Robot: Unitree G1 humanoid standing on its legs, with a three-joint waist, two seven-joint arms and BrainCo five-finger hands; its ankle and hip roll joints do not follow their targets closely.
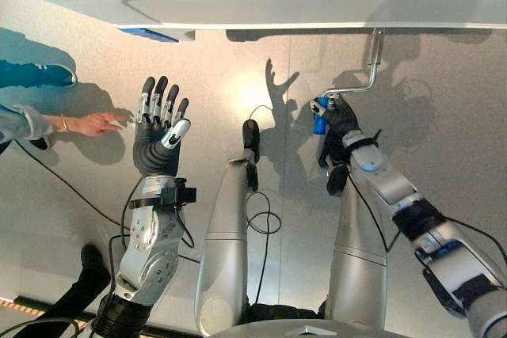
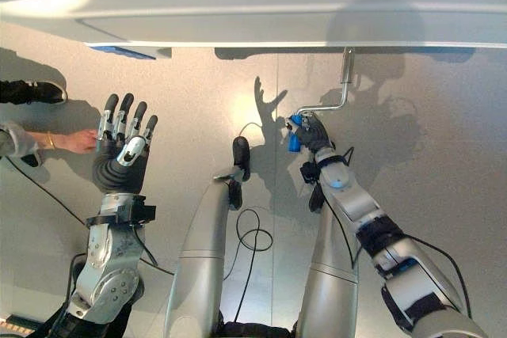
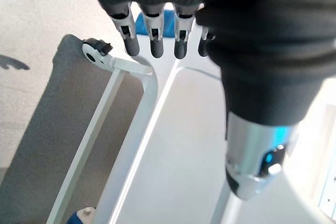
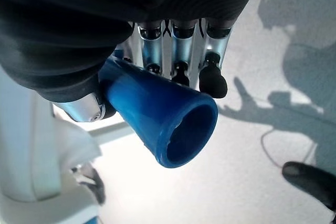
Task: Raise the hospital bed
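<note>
Crank [image 1: 366, 77] hanging from under the bed [image 1: 317, 5] edge, bent steel rod ending in a blue grip [image 4: 163, 124]. Right hand [image 1: 337, 116] wrapped on that grip, fingers [image 4: 210, 77] curled round it, thumb closing from the other side. Left hand [image 1: 158, 136] held up well apart from the crank, fingers [image 3: 152, 40] straight and spread, holding nothing. Person's hand [image 1: 95, 123] reaching in on the floor near the left hand, not touching it.

Handling, judged from the look of it: rigid metal rod, no give, likely to turn stiffly under the load of the bed mechanism. Blue grip smooth plastic, tubular and hollow at the end, probably slick against the finger tips, possibly free to spin on the rod. Best hold right where it is now, around the middle of the grip, firm wrap rather than a pinch, wrist following the circle so the rod is not levered sideways. Risk of slipping off the open end if pull runs along the grip instead of across it. Bed itself heavy and fixed; only the crank meant to move.
</note>
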